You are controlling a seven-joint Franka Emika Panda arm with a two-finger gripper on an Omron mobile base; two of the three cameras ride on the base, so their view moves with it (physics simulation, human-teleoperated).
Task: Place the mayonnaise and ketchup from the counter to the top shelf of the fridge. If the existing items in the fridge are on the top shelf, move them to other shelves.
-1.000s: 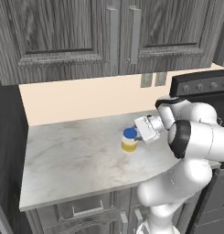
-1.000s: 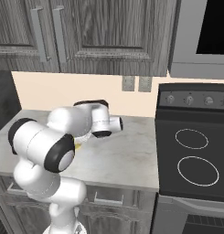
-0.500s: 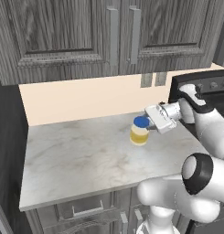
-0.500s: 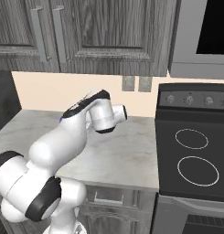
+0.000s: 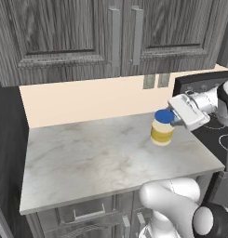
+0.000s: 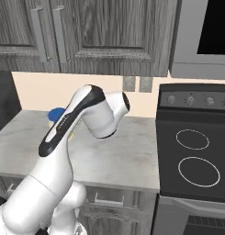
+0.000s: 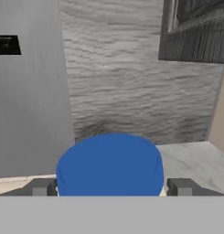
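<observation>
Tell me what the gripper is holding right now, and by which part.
The gripper holds the mayonnaise jar by its upper end, one finger on each side just under the blue lid, clear of the counter.

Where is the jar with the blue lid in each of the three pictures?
Left base view: the jar is right of centre, above the counter, at the gripper.
Right base view: its blue lid peeks out at left, behind the white arm.
Hand view: the lid sits bottom centre, between the fingertips.
Shared landmark: the marble counter.
</observation>
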